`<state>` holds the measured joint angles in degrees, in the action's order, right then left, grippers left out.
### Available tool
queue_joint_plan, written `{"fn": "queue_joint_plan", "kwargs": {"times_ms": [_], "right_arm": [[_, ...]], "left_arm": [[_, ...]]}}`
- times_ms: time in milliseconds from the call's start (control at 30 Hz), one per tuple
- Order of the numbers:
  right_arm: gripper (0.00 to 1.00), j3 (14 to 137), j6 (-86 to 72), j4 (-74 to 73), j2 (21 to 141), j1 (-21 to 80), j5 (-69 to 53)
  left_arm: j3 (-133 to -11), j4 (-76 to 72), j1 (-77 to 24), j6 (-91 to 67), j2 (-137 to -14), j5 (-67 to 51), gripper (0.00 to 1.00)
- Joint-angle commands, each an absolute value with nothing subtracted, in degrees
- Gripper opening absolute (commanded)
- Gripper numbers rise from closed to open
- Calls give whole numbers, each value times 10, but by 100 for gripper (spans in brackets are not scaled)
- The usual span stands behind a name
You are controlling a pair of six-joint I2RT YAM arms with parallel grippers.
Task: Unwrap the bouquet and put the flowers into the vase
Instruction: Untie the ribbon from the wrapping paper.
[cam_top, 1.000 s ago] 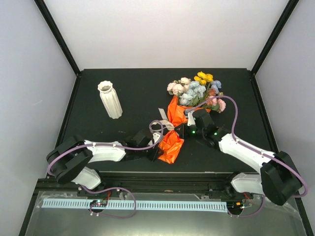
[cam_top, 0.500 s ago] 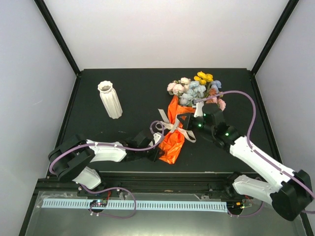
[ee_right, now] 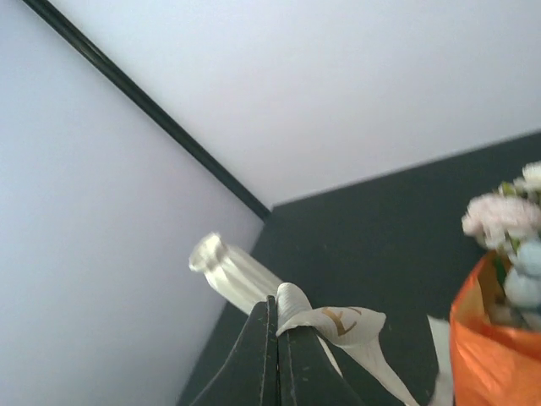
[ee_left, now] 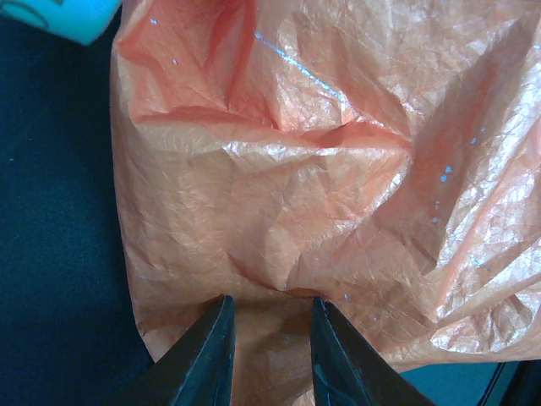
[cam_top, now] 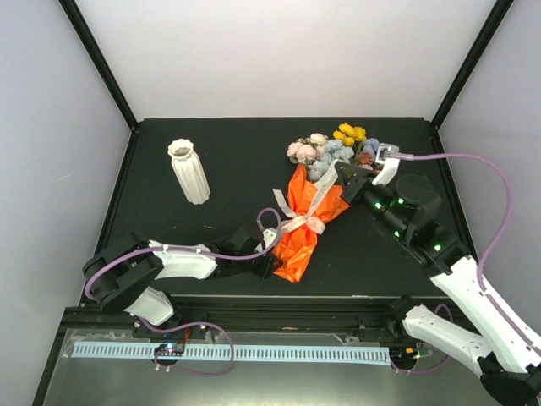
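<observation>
As seen from above, lying slantwise on the black desk (cam_top: 228, 144): bouquet (cam_top: 297, 245) in crinkled orange paper, with pink, cream, pale-blue and yellow artificial flowers (cam_top: 331, 150) spilling from the far end. Tied at the waist with a cream ribbon (cam_top: 311, 222). Grasped at the near end by the left tool (ee_left: 269, 309), fingers (ee_left: 207, 355) clamped on the paper. Pinched in the clenched right tool (ee_right: 272, 298), just beside the blooms: one ribbon end. Standing upright, well apart to the left: tall, ribbed, off-white vase (cam_top: 189, 172) with scalloped rim.
</observation>
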<state>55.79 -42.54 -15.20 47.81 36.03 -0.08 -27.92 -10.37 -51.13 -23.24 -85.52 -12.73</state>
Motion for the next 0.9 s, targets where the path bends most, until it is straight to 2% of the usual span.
{"fn": "queue_joint_plan", "kwargs": {"times_ms": [0, 400, 633, 867], "right_arm": [[1, 624, -416, -163, 463, 361, 49], [1, 736, -376, -151, 463, 361, 83], [1, 785, -334, -201, 462, 361, 102], [1, 752, -330, -219, 437, 361, 133]], "left_arm": [[-274, -106, -518, -240, -864, -134, 27], [-277, -99, -519, -244, -867, -141, 27], [-275, -102, -519, -251, -867, -139, 27], [-283, -101, -519, -261, -861, -164, 27]]}}
